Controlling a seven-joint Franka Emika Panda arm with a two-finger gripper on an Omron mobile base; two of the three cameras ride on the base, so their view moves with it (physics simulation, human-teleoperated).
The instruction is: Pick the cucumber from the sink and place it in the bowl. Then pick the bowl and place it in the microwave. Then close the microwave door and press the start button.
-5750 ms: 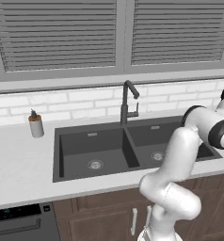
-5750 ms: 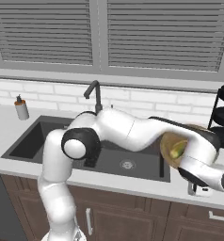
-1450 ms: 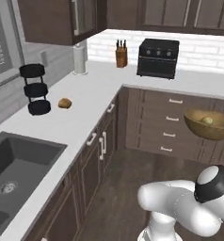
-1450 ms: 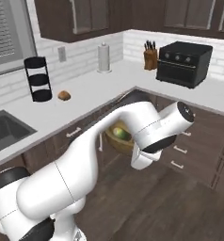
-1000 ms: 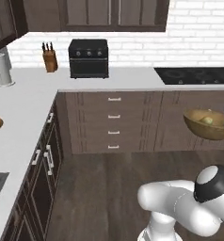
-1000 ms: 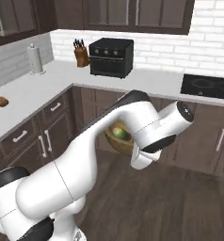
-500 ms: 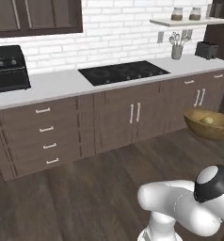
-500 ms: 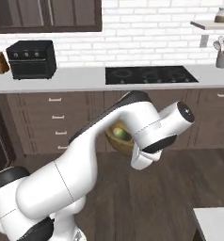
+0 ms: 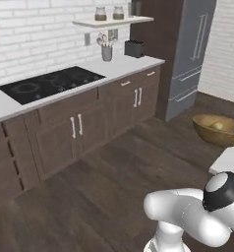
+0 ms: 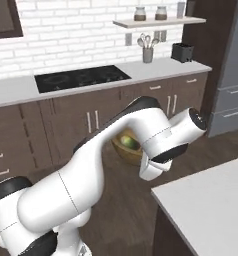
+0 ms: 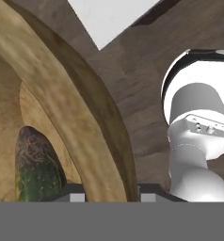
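No brand, label or writing can be read on anything here.

The bowl [image 9: 218, 130] hangs in the air above the dark wood floor [image 9: 114, 187], carried at the end of the arm [image 10: 141, 125], clear of every bench. The jaws are clamped narrow on the bowl's rim: in the hand view the tan rim [image 11: 81, 117] arcs up from right between the finger tips at the bottom edge. The cucumber [image 11: 36, 169] lies inside the bowl, just left of the gripped rim in that view, close to the jaws but not between them; it shows as a small yellow-green piece [image 9: 217, 126] in the left base view and peeks out behind the arm [image 10: 129, 142] in the right one.

Behind stand a bench [image 9: 133, 63] with a black cooktop [image 9: 50, 82], a shelf [image 9: 114, 20] with jars, and a tall grey fridge [image 9: 192, 49].
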